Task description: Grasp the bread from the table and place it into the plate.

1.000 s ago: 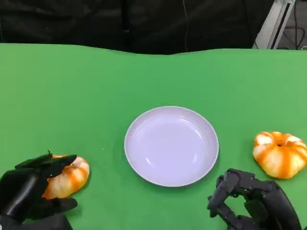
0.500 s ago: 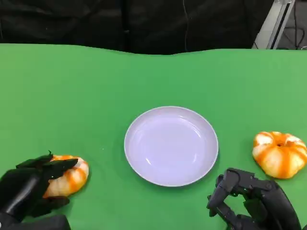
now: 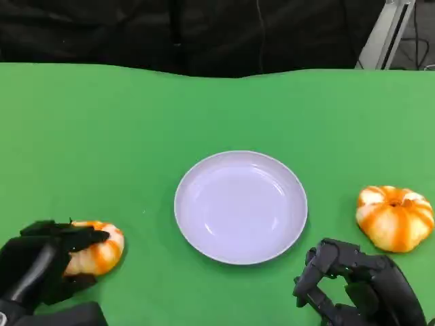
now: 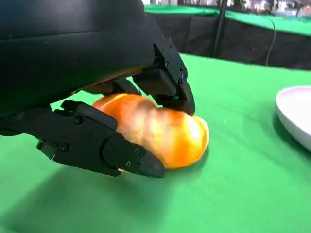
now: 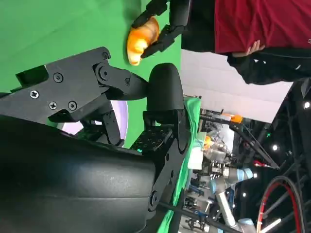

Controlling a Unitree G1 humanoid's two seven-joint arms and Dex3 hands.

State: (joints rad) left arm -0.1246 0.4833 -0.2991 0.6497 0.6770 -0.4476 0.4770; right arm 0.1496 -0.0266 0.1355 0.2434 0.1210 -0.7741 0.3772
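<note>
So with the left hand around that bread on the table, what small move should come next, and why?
Probably lift it. The left hand has fingers on both sides of the bread, which sits on the green table. The plate is empty, so raising the bread comes before carrying it over.

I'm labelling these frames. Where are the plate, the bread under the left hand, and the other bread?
plate [image 3: 204, 234]: head view, near-left rim.
bread under the left hand [image 4: 167, 133]: left wrist view, glazed top between the fingers.
other bread [image 3: 395, 217]: head view, centre of its top.

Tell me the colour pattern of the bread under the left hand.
The round bread is orange with pale cream stripes, clearest in the head view.
</note>
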